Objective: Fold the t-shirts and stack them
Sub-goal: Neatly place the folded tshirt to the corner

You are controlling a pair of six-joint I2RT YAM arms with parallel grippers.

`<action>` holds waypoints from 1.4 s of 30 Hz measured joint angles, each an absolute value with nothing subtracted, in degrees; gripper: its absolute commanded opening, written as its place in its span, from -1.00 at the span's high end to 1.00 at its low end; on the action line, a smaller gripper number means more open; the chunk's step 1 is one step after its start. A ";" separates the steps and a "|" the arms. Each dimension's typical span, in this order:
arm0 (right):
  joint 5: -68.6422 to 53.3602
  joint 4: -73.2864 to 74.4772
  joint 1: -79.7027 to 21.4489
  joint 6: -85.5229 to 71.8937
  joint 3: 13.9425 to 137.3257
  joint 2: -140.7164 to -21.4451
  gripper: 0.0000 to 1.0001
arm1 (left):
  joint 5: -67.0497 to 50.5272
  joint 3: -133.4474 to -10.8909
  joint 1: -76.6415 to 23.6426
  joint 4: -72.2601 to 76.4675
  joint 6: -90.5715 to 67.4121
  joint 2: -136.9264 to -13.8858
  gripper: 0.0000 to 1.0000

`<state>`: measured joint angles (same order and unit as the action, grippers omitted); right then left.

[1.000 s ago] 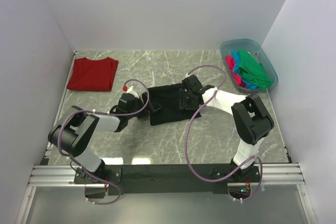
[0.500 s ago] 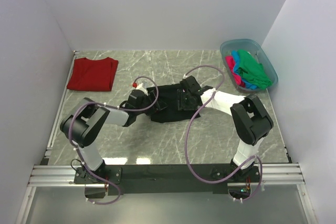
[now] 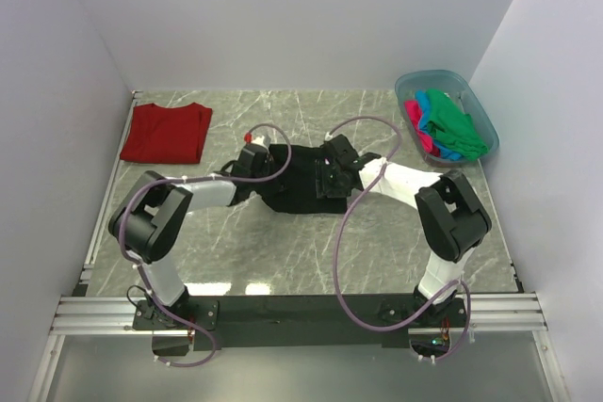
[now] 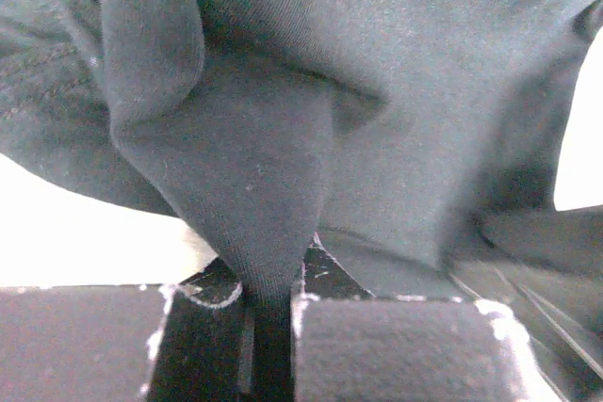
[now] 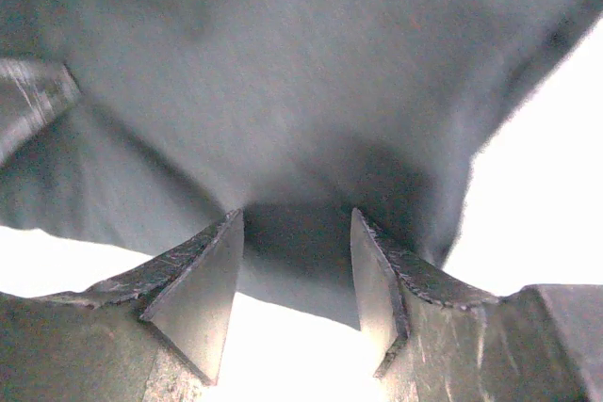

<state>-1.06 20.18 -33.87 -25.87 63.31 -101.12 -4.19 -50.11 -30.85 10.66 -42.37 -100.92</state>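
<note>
The black t-shirt lies bunched in the middle of the marble table, between both arms. My left gripper sits at the shirt's left edge. In the left wrist view the left gripper is shut, pinching a hanging fold of the black t-shirt. My right gripper rests over the shirt's upper right part. In the right wrist view the right gripper is open, with an edge of the black t-shirt lying between its fingertips. A dark red t-shirt lies folded at the far left.
A translucent blue tub at the far right holds green, pink and blue cloth. White walls close in the table on three sides. Purple cables loop above both arms.
My left gripper has slid right and away from me along the black t-shirt's left edge and shut on a fold. The shirt's left side has bunched inward. The right gripper has barely moved.
</note>
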 measured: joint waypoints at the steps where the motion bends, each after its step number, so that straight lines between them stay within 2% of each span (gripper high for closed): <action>1: -1.15 21.28 -33.82 -25.76 64.07 -100.71 -0.14 | -3.31 -51.62 -30.20 7.97 -40.58 -100.55 0.99; 9: -1.34 26.11 -30.98 -23.77 71.61 -94.02 -0.17 | 5.02 -66.67 -24.49 -10.35 -24.73 -100.03 0.99; 17: -3.86 26.00 -27.40 -22.37 72.84 -89.43 -0.18 | 6.11 -73.36 -16.97 -18.96 -14.48 -99.37 0.99; 28: -10.87 23.07 -25.23 -21.58 68.84 -89.12 -0.18 | 3.66 -79.85 -2.68 -23.03 -5.61 -99.53 0.99; 36: -14.52 21.39 -25.19 -21.54 67.92 -89.14 -0.18 | 1.19 -89.01 2.48 -26.61 -0.82 -102.69 0.99; 42: -15.92 20.56 -25.19 -21.54 67.92 -89.14 -0.18 | -0.47 -91.02 7.09 -28.34 1.48 -105.32 0.99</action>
